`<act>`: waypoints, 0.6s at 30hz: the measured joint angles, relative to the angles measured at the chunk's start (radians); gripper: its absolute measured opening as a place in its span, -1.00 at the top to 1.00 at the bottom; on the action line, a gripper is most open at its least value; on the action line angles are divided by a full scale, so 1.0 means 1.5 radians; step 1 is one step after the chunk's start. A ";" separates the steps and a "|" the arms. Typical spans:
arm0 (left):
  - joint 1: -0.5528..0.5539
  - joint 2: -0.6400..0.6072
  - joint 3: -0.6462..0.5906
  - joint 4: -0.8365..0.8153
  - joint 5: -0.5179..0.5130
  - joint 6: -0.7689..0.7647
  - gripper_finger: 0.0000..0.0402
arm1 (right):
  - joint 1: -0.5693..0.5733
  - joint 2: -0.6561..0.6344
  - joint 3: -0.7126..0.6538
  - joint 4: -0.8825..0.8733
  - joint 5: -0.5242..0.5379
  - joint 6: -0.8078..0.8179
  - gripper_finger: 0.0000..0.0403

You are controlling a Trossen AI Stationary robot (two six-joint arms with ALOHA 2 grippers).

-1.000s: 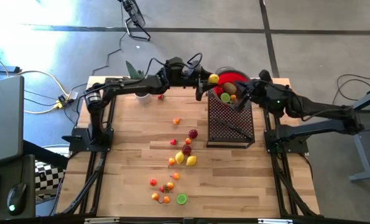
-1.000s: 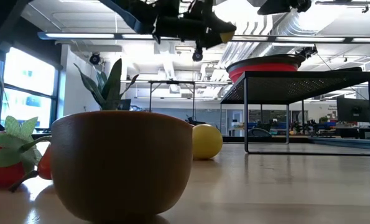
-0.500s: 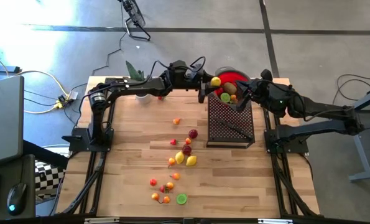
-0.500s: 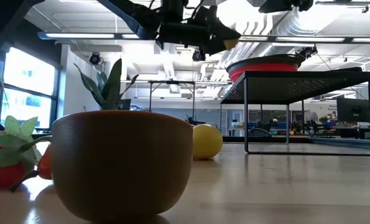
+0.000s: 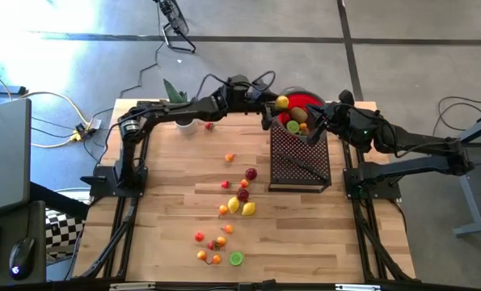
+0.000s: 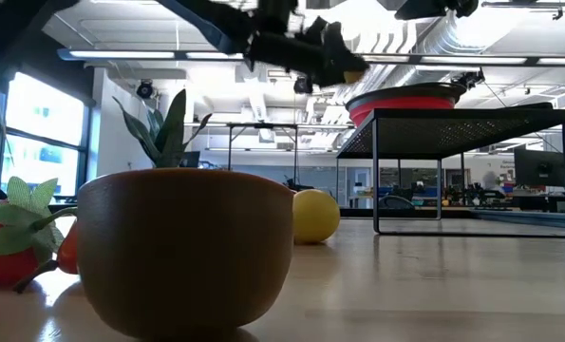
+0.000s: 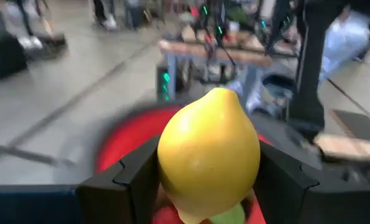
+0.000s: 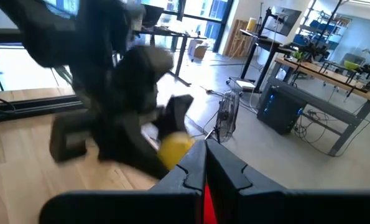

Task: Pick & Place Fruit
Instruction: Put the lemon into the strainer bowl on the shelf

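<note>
— Yellow lemon (image 7: 208,152): location?
— Clamped between fingers (image 7: 132,180) of left claw (image 5: 277,105), above red bowl (image 5: 303,101) atop black mesh stand (image 5: 300,158).
— Right claw (image 5: 319,120)?
— Fully closed, empty, beside bowl rim.
— Remaining fruit (image 5: 242,202)?
— Scattered across wooden bench (image 5: 175,210), well apart from stand; several pieces already inside bowl.

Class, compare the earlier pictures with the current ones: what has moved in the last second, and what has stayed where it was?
The left gripper, still clamped on the yellow lemon, has carried it a little farther right, over the red bowl on the black mesh stand. Nothing was let go. The right gripper stays shut beside the bowl, and the loose fruit on the table has not moved.
</note>
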 joint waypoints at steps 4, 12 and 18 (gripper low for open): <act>-0.001 0.047 0.035 -0.010 0.007 -0.014 -0.01 | 0.001 0.000 0.000 0.001 0.000 0.000 0.98; 0.000 0.059 0.093 -0.057 0.031 -0.006 -0.01 | 0.016 0.000 0.000 0.000 0.005 -0.005 0.98; 0.001 0.059 0.096 -0.102 0.030 -0.007 -0.01 | 0.016 0.000 0.000 -0.001 0.008 -0.006 0.98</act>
